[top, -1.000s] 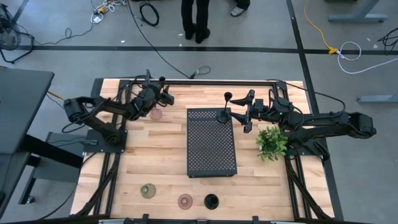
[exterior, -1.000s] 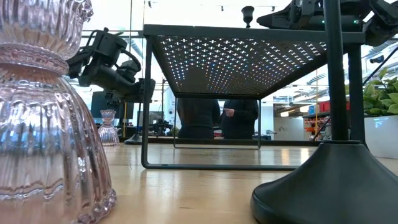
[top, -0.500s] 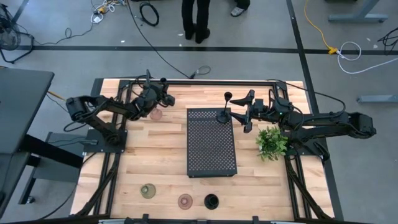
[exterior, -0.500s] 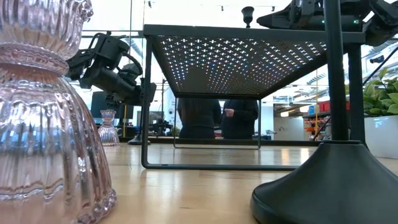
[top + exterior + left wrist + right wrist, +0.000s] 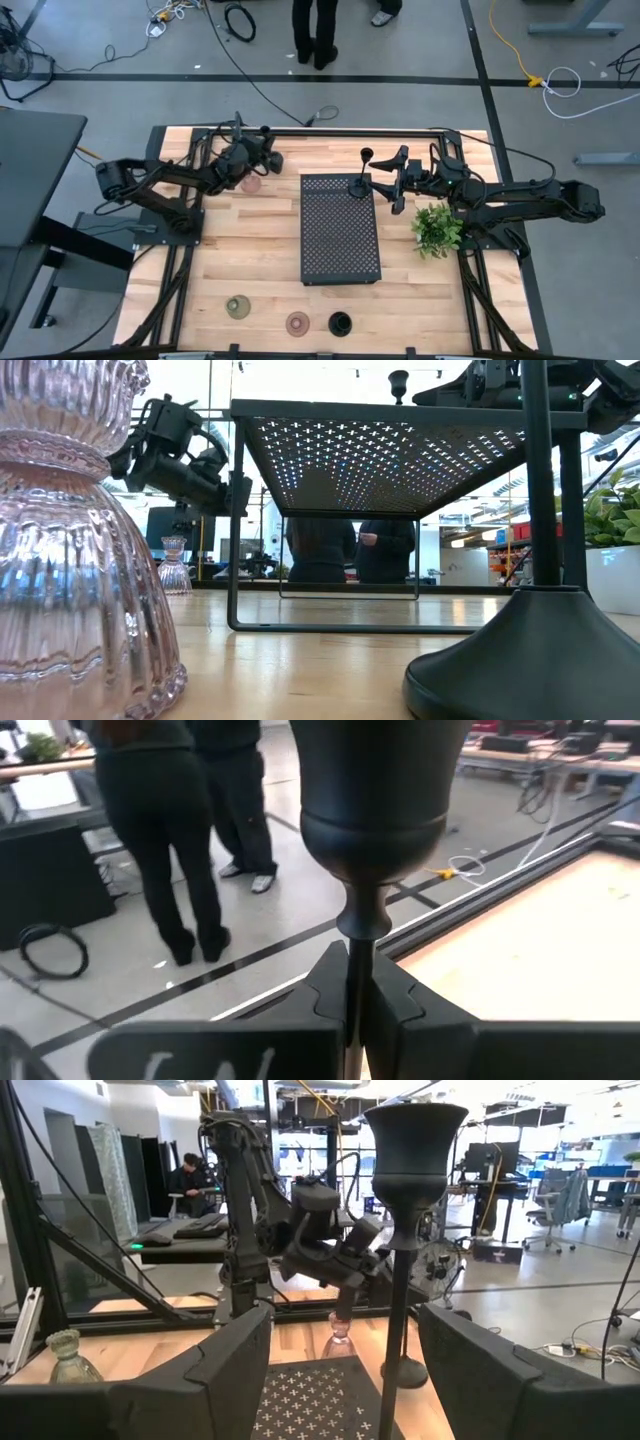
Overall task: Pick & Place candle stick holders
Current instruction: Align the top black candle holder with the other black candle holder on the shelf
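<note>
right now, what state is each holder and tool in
left tool: shut on held black holder, at its stem
right tool: open, fingers either side of tray holder
tray holder: standing on tray, not gripped
far pink holder: standing on table, free
olive holder: standing, free
near pink holder: standing, free
near black holder: standing, free

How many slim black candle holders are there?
3. One black holder clamped in the left gripper, another on the tray, far end, by the right gripper, a third at the near table edge. None seems hidden.
</note>
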You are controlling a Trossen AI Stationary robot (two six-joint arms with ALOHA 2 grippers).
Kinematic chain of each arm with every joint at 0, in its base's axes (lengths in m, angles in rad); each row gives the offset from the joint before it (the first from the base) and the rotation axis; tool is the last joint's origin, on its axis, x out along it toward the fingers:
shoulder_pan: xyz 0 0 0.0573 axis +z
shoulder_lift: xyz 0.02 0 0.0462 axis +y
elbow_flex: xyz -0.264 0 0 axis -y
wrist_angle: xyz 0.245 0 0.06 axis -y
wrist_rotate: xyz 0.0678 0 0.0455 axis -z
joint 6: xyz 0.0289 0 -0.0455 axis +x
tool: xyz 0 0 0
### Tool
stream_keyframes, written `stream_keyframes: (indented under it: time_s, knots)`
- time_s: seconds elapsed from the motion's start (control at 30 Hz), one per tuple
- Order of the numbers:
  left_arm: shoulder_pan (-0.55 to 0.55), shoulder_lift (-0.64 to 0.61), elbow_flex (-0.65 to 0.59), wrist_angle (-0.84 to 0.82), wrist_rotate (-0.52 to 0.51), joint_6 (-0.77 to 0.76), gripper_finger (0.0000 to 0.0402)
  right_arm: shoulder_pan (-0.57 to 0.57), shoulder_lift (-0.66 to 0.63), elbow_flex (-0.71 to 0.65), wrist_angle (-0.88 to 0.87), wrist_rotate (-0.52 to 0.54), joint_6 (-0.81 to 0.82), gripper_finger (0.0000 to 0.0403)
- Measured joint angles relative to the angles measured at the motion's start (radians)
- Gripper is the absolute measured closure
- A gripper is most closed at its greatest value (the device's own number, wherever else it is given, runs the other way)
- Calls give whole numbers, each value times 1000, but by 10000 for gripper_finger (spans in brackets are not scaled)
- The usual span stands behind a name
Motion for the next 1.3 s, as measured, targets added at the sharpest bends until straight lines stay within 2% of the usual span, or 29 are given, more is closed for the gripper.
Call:
stream_keyframes:
  time_s: [0.4,0.6,0.77,0.93,1.13,1.2,1.3]
  knots:
    - [-99,-273,0,-203,20,15,392,0,0,0,0,34,8,146]
    - [-162,-408,0,-250,127,-15,392,0,0,0,0,34,12,146]
    - [-213,-498,0,-265,175,-41,392,0,0,0,0,34,13,146]
    - [-261,-567,0,-264,212,-67,392,0,0,0,0,34,15,146]
    - [-307,-621,0,-263,367,-148,392,0,0,0,0,34,15,146]
    - [-324,-626,22,-316,378,-151,392,0,0,0,0,34,15,146]
    - [-358,-616,115,-483,377,-155,392,0,0,0,0,34,14,146]
